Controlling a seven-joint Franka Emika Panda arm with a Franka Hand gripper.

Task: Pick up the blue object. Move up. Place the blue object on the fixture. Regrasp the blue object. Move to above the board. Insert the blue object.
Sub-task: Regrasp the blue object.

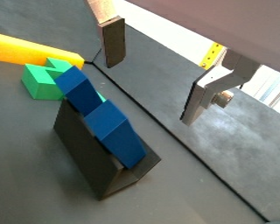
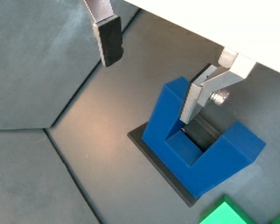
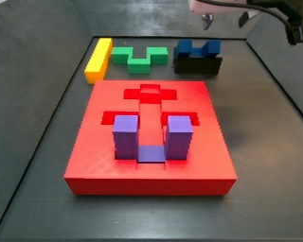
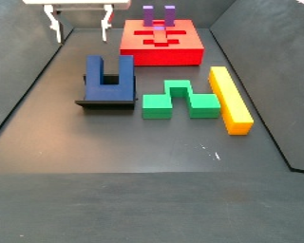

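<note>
Step in hand: regrasp of the blue object [image 4: 109,76] is judged to be next; it is seen resting on the fixture [image 4: 105,102], unheld.
Gripper: the gripper [image 4: 83,27] is held spread wide and empty, above and slightly behind the block.
Fingers: in a wrist view one finger [image 2: 108,40] is seen well clear of the block, the other just beside a prong.
Blue object's lie: tilted on the fixture, prongs pointing away from the gripper's far side toward the board [image 4: 163,44].
Decisive relation: the block lies below and just forward of the gripper; a descent is called for with the jaws across its width.
</note>
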